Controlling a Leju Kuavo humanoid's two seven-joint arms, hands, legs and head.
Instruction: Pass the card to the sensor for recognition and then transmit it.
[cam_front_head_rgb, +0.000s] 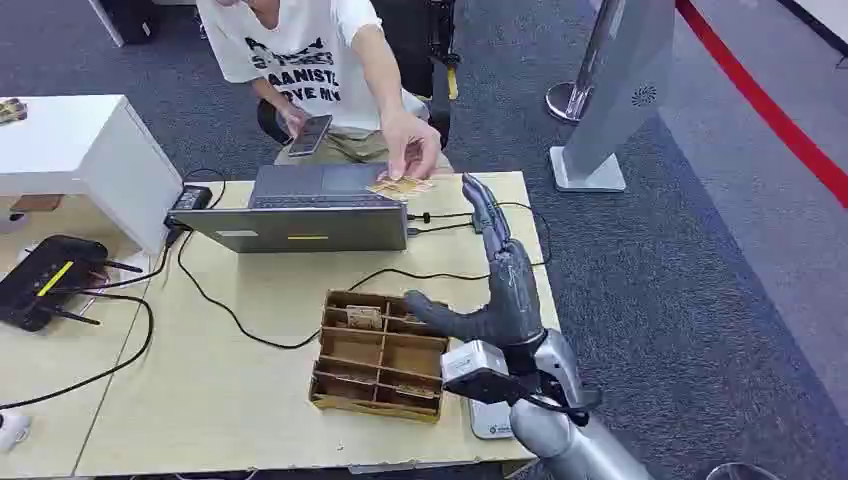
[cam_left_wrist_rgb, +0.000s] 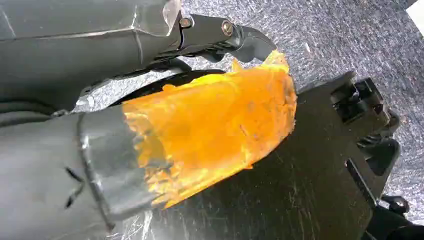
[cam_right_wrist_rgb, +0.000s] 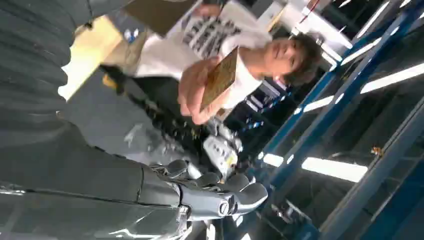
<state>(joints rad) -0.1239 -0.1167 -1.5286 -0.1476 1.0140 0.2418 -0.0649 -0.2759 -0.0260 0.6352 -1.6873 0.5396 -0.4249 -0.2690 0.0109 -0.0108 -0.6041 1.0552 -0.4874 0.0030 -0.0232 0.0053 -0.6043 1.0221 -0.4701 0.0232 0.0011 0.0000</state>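
**Right robot hand empty and raised, card beyond it in the person's hand**

Right robot hand (cam_front_head_rgb: 490, 285) is up over the right end of the worktop (cam_front_head_rgb: 230, 390), fingers spread and stretched forward, thumb out to the side, holding nothing. My left robot hand (cam_left_wrist_rgb: 220, 30) hangs down over the carpet; its fingers seem curled in, but I cannot tell its state for sure.

Nearest me, beside my right wrist, sits one cardboard tray (cam_front_head_rgb: 378, 355) of compartments, with a card or two lying in a far one. Just beside its near right corner a white flat device (cam_front_head_rgb: 488, 418) pokes out from under my arm; I judge it to be the sensor.

Farther on stands one laptop (cam_front_head_rgb: 305, 210). Beyond it, ahead of my fingertips and a little to their left, one person's hand (cam_front_head_rgb: 412, 150) holds one card (cam_front_head_rgb: 400, 186) low over the far edge, its long axis running roughly across me. The right wrist view shows that card (cam_right_wrist_rgb: 220, 77) with its flat face in sight in those fingers. The person's other hand holds one phone (cam_front_head_rgb: 310, 134).

My right arm is plainly the nearer one. The coming move, as I judge it, turns on the gap between my fingertips and that card.
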